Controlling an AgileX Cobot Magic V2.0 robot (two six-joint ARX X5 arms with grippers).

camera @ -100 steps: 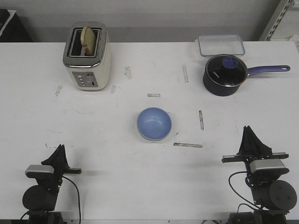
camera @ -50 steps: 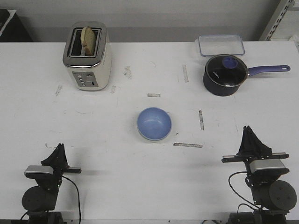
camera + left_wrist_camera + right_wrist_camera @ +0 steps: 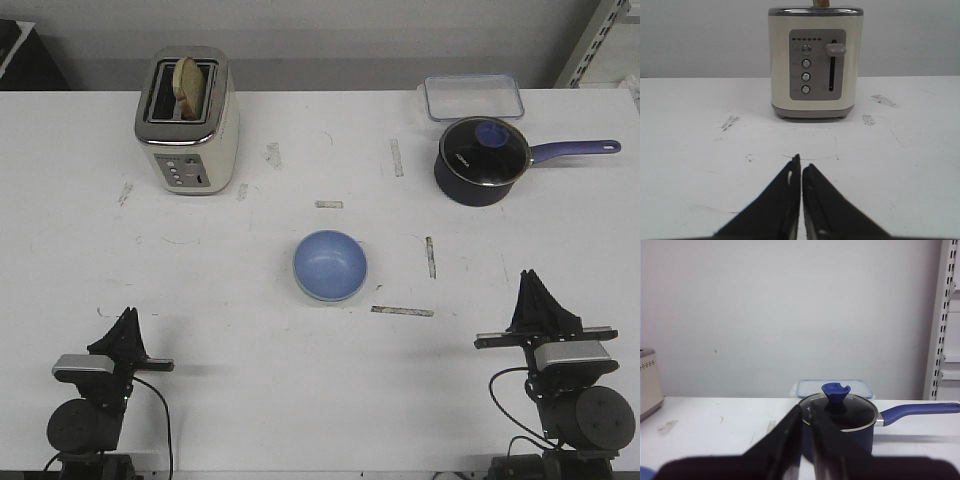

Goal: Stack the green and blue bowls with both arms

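The blue bowl [image 3: 330, 265] sits mid-table (bare surface all round), both tools [image 3: 130, 327] [image 3: 535, 290] pinched together at the near edge.

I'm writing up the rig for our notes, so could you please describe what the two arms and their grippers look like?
Both arms are black, each with a round motor housing, a grey block above it and loose black cables. The left gripper and right gripper are black, with two long fingers tapering to sharp points. The right arm carries a thin crossbar behind its gripper.
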